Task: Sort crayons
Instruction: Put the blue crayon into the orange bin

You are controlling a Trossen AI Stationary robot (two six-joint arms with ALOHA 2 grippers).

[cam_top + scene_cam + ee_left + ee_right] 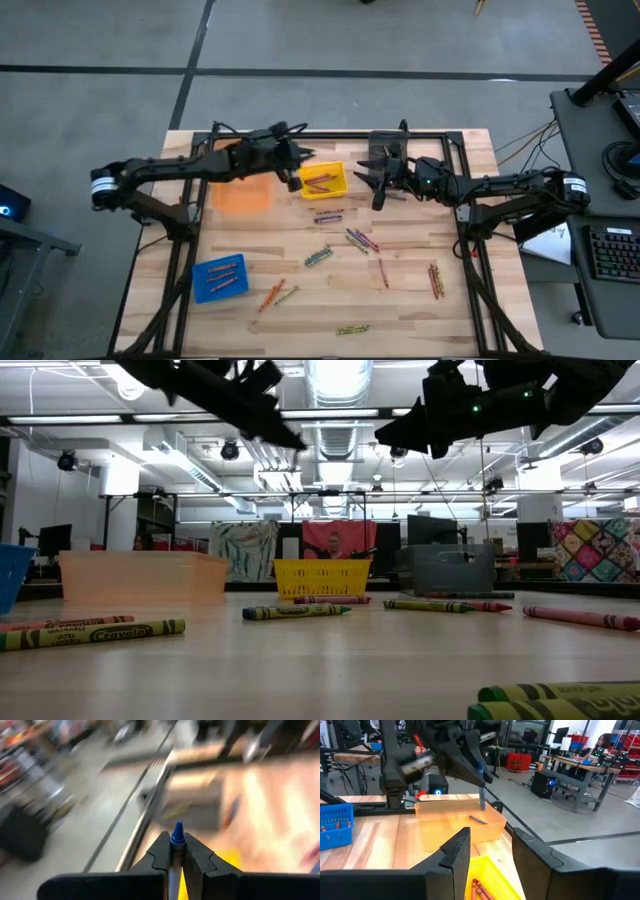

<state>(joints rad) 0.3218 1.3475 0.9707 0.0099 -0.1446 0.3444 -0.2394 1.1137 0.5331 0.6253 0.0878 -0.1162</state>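
A blue crayon is clenched in the left tool, its tip poking out between the two closed fingers; in the right wrist view the same crayon hangs upright from that tool above the orange bin, where another blue crayon lies on the bin floor. From above, the left tool sits between the orange bin and the yellow bin, near the worktop's far edge. The yellow bin holds a few reddish crayons. The right tool hovers just right of the yellow bin, released, its fingers spread apart with nothing between them. Behind it stands a grey bin at the far edge. A blue bin with orange-red crayons in it sits toward the near left corner. Loose crayons are scattered over the middle of the worktop, with a small group near the right edge and two close to the near edge. In the low view, green crayons lie in the foreground on the wood.
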